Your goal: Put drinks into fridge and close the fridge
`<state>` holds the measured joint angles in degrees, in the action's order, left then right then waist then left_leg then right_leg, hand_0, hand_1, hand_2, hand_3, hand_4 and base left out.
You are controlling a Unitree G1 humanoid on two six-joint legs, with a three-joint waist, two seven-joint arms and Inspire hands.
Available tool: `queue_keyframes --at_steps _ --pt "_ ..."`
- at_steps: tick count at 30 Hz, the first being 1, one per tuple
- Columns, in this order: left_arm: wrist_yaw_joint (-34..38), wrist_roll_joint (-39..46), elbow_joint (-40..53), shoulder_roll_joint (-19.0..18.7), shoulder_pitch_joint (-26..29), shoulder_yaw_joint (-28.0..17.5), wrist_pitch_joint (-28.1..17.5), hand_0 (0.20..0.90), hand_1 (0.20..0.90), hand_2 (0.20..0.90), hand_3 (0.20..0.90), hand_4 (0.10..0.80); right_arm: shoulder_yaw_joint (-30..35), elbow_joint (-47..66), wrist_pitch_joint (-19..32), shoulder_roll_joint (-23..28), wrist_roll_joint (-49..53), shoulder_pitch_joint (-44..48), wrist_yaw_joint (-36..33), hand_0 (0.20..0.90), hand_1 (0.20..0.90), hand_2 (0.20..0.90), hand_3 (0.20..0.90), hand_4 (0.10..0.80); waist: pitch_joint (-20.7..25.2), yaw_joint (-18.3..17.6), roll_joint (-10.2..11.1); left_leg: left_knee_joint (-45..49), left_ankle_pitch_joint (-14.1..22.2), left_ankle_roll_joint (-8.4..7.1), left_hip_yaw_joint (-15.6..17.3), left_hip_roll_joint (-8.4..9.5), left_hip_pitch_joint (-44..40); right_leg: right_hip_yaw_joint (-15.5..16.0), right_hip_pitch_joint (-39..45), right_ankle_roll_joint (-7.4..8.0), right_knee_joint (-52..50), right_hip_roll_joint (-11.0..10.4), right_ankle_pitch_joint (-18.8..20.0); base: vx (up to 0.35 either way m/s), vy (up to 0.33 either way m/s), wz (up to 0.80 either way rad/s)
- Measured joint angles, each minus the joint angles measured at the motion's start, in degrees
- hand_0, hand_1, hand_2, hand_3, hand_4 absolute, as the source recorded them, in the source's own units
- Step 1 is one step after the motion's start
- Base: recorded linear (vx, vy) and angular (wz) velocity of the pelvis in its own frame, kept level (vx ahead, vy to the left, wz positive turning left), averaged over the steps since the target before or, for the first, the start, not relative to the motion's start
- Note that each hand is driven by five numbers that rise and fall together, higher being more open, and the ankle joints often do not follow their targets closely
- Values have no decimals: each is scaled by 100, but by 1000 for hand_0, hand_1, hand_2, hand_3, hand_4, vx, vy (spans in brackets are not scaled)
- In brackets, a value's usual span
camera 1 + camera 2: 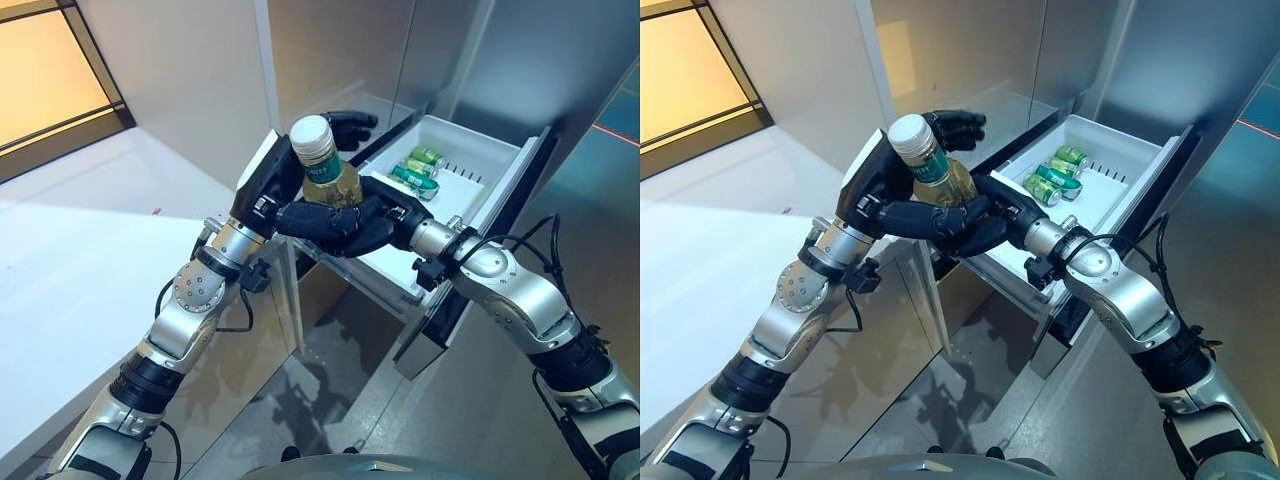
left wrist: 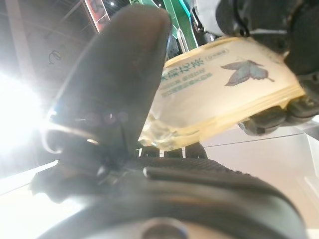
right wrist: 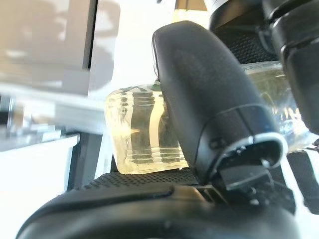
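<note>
A clear bottle (image 1: 332, 182) of pale yellow drink with a white cap (image 1: 311, 134) is held upright in the air in my right hand, just in front of the open fridge drawer (image 1: 478, 150). My left hand (image 1: 262, 180) is opening round its upper part, its fingers (image 1: 350, 124) spread behind the neck and its thumb (image 2: 124, 74) against the label. My right hand (image 1: 345, 225) wraps round the lower body, thumb (image 3: 209, 99) across the bottle (image 3: 142, 134). Several green cans (image 1: 416, 172) lie inside the white drawer.
A white counter (image 1: 90, 240) stretches to the left below a window (image 1: 50, 70). The fridge's steel front (image 1: 520, 60) rises behind the drawer. The drawer's front panel (image 1: 470, 290) juts out over the grey floor (image 1: 330, 400).
</note>
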<state>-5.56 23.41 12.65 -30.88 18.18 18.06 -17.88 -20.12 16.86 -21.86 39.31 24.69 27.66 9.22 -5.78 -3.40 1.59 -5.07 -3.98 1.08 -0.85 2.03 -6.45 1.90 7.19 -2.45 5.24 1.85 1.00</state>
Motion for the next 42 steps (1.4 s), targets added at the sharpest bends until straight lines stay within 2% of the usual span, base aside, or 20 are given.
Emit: queue_keyframes --at_steps 7,13,17,20,21,22,23,26,31,35,38,41,42 --pt "74 21 -4 129 -6 -182 13 900 900 900 900 800 20 -890 918 870 -2104 756 -403 300 300 300 200 100 -14 66 22 -1 0 0 -64 1 -2 31 15 0 0 1 0 11 -3 2" --pt "-129 185 2 215 -16 -271 -5 900 900 900 900 800 170 -2406 972 1268 -2854 930 -1209 300 300 300 200 100 -37 286 42 -1 -2 1 -193 6 18 149 39 2 1 0 -2 39 2 9" --pt "-492 795 2 225 -44 -272 109 900 900 900 900 800 170 -3310 971 1359 -2930 930 -1449 300 300 300 200 100 -89 367 35 -2 -16 -5 -333 10 29 289 81 14 1 -3 -15 44 1 19" --pt "-846 1466 -7 285 -105 -266 543 900 900 900 900 800 169 -3865 975 1359 -2929 934 -1536 300 300 300 200 100 -195 433 -1 -3 -37 -9 -419 18 32 378 112 27 1 -8 -25 59 -2 17" --pt "-1041 1860 -52 364 -218 -240 882 900 900 900 900 800 165 -4194 1020 1359 -2929 936 -1536 300 300 300 200 100 -231 507 -42 -6 -40 -8 -433 22 37 399 115 27 2 -13 -27 73 -2 7" --pt "-1100 2000 -70 376 -269 -217 1002 900 900 900 900 800 162 -4310 1030 1359 -2929 937 -1536 300 300 300 200 100 -240 512 -55 -14 -41 -8 -455 26 41 422 118 32 2 -17 -31 88 2 20" --pt "-1293 2360 -148 389 -410 -166 1375 900 900 900 900 800 122 -4608 1031 1360 -2930 945 -1538 300 300 300 200 100 -259 523 -82 -15 -59 -7 -514 36 60 512 126 36 1 -25 -34 52 7 25" --pt "-1512 3125 -552 475 -723 55 2173 900 900 900 900 800 -176 -5462 1067 1359 -2937 1233 -1542 300 300 300 200 100 -319 608 -163 -14 -99 -8 -616 56 95 618 127 36 1 -39 -34 53 4 18" --pt "-1626 3791 -1461 526 -1319 581 3224 900 900 900 900 800 -624 -6311 1106 1363 -3059 1633 -1546 300 300 300 200 100 -380 645 -272 -20 -198 3 -792 107 209 841 103 46 3 -79 -44 0 -1 25" --pt "-1784 3784 -2098 481 -1680 961 3393 900 900 900 900 800 -900 -6898 1150 1362 -3003 1802 -1510 300 300 300 200 100 -395 845 -295 -25 -277 -12 -951 128 388 1010 -6 35 4 -84 -57 -56 -25 26" --pt "-1868 3699 -2419 406 -1768 1023 3381 900 900 900 900 800 -878 -7256 1115 1329 -2630 1803 -1360 300 300 300 200 100 -423 987 -337 -28 -311 -66 -1079 129 524 1153 -98 30 3 -77 -53 -26 -33 26" --pt "-1893 3268 -2709 362 -1806 1046 3155 900 900 900 900 800 -723 -7507 994 1156 -2523 1803 -1217 300 300 300 200 100 -450 1111 -394 -27 -319 -63 -1099 134 573 1170 -127 30 2 -77 -53 -74 -34 8" --pt "-1890 2900 -2914 326 -1786 1106 2848 900 900 900 900 800 -716 -7610 934 1065 -2524 1806 -1149 300 300 300 200 100 -454 1128 -401 -23 -381 -30 -1139 141 668 1215 -208 30 2 -76 -53 -130 -29 12"
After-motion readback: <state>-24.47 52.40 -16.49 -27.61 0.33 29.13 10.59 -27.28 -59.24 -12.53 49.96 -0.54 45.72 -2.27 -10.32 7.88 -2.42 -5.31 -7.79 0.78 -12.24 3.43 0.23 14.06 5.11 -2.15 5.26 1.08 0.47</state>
